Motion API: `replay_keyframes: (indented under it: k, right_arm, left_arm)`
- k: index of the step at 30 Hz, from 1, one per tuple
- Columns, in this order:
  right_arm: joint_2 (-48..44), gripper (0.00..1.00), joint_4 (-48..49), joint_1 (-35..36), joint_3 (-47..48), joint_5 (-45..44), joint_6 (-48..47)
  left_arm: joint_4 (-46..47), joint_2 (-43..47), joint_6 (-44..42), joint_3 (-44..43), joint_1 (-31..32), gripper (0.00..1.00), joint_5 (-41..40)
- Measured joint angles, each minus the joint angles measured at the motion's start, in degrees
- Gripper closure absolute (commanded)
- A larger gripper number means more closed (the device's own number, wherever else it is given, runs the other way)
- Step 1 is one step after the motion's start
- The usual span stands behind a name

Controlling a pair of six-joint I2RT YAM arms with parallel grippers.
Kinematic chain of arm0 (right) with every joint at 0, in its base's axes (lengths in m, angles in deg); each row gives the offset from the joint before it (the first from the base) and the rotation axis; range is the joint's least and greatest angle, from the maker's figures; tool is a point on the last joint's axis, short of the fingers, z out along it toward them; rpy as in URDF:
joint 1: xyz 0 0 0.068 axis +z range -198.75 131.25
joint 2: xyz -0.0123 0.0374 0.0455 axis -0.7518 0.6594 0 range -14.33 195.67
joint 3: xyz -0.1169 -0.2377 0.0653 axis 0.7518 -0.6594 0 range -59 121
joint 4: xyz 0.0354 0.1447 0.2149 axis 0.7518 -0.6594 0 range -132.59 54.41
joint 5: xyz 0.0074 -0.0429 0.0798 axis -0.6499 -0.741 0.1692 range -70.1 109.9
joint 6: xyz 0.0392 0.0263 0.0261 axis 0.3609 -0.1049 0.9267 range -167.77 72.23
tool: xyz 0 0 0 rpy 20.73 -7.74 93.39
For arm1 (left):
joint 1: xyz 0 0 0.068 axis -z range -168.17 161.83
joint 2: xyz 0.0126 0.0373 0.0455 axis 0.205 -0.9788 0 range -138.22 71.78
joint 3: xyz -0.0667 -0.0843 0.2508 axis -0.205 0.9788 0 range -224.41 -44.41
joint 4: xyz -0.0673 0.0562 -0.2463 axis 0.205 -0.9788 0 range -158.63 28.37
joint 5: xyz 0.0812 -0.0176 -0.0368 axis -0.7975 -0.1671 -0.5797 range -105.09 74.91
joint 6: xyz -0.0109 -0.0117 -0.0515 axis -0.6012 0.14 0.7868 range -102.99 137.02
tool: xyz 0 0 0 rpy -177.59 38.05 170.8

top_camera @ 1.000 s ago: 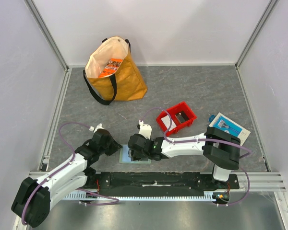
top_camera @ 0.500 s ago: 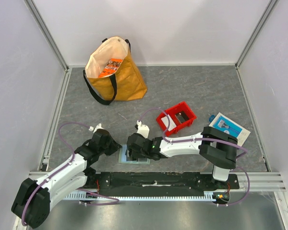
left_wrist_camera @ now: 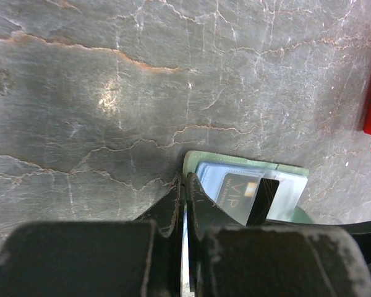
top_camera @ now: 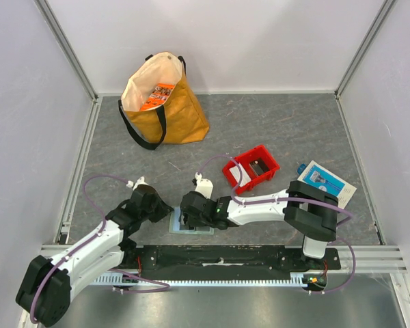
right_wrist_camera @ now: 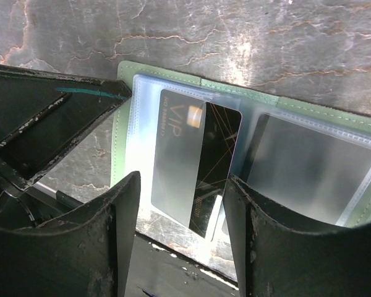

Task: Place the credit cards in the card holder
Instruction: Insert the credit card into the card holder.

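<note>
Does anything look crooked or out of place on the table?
The dark VIP card lies on the open card holder, roughly in line with its clear pocket, between the open fingers of the right hand. Whether it is partly in the pocket is unclear. Nothing stands out.

The left arm [top_camera: 89, 251] and right arm [top_camera: 260, 206] wear white shells between chunky black joints. A purple cable [top_camera: 87, 186] loops along each.

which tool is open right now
The right tool: its fingers stand apart, astride the black VIP card on the card holder. The left tool has its fingers closed together.
</note>
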Motion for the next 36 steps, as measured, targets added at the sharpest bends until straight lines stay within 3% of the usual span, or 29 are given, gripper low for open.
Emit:
replay_keyframes:
  k: [19,32,36]
  right_arm:
    - [1.20,0.40,1.73,-0.87,0.74,5.51,-0.72]
    - [-3.30,0.36,-1.66,-2.03,-2.64,-0.24,1.14]
    - [-3.82,0.41,-2.62,-2.10,-2.80,-0.83,0.94]
  left_arm:
    - [0.22,1.73,0.07,0.90,-0.09,0.98,-0.72]
    - [-0.02,3.61,1.25,1.53,0.33,0.98,1.49]
    - [-0.02,3.61,1.27,1.57,0.33,0.98,1.51]
